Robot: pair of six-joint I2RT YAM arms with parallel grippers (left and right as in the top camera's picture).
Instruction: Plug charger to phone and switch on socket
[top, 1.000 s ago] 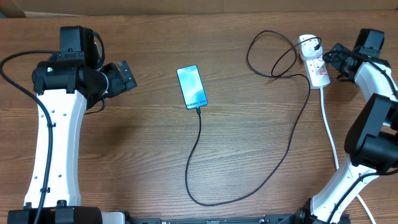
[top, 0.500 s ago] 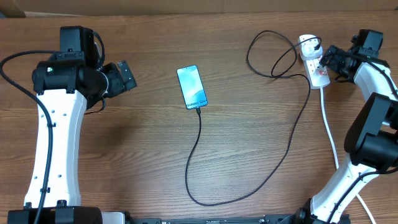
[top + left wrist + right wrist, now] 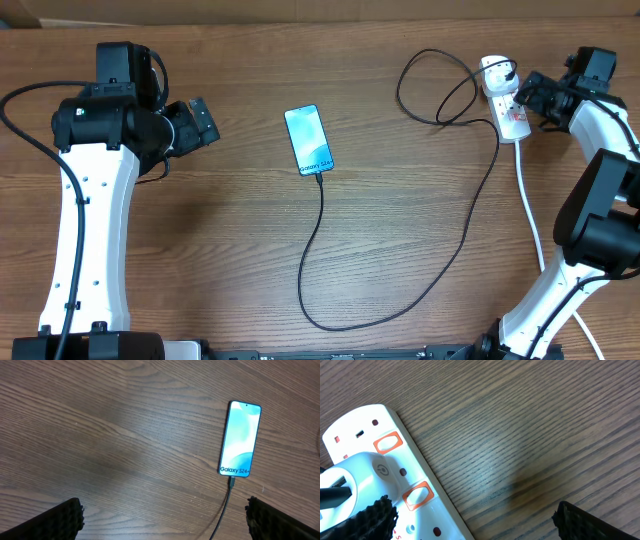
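Observation:
The phone [image 3: 309, 140] lies face up mid-table, its blue screen lit [image 3: 240, 439]. The charger [image 3: 470, 215], a thin black cable, runs from the phone's lower edge [image 3: 231, 482] in a big loop to a white plug [image 3: 367, 472] seated in the socket [image 3: 512, 120]. The socket is a white strip at the far right with two orange switches [image 3: 418, 496]. My right gripper [image 3: 532, 98] is open beside the socket; in the right wrist view [image 3: 472, 522] one finger [image 3: 370, 520] hangs over the strip. My left gripper [image 3: 203, 122] [image 3: 165, 522] is open and empty, left of the phone.
A thick white cord [image 3: 532, 215] leaves the socket and runs down the right side past the right arm's base. The black cable coils in a loop [image 3: 425, 85] just left of the socket. A pale strip borders the table's far edge [image 3: 300, 10].
My right gripper has shifted slightly left, closer to the socket. The left arm, phone and cable have not moved.

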